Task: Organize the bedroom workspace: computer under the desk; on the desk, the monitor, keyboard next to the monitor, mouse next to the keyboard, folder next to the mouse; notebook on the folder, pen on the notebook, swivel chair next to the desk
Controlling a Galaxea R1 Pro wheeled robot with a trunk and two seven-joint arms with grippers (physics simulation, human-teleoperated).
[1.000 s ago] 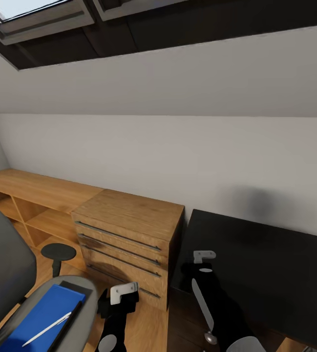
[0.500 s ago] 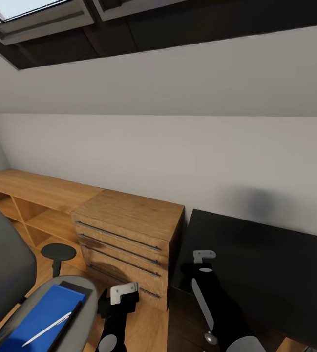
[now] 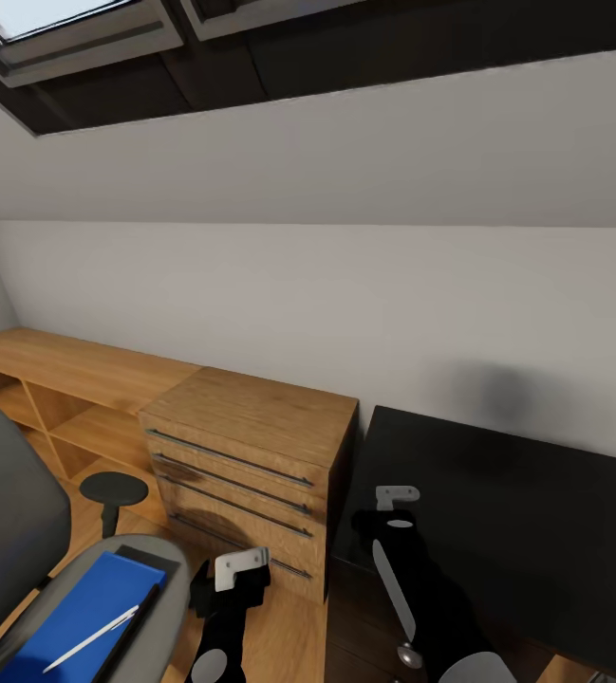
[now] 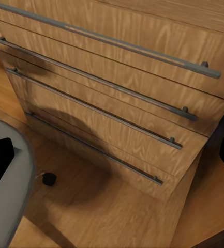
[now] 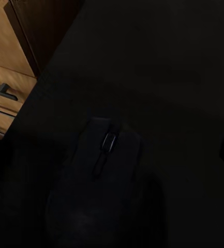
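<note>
Looking past my right gripper (image 3: 398, 495), I see the mouse (image 5: 99, 175) on the desk (image 3: 535, 512) just beneath its fingers. Folder (image 3: 89, 607) and pen (image 3: 94, 637) remain on the chair (image 3: 156, 560), beside my left gripper (image 3: 241, 566). I cannot tell either grip's opening.

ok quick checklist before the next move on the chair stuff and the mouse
1. Mouse on the black desk: ok, it sits on the dark top under the right arm.
2. Blue folder off the swivel chair: not ok, it lies on the seat.
3. Pen position: not ok, it rests on the folder on the chair.
4. Notebook located: cannot tell; a dark edge shows beside the folder.
5. Jaws of either arm open: cannot tell.
6. Left arm's path: ok, the wooden drawer unit stands ahead, not touching.
</note>
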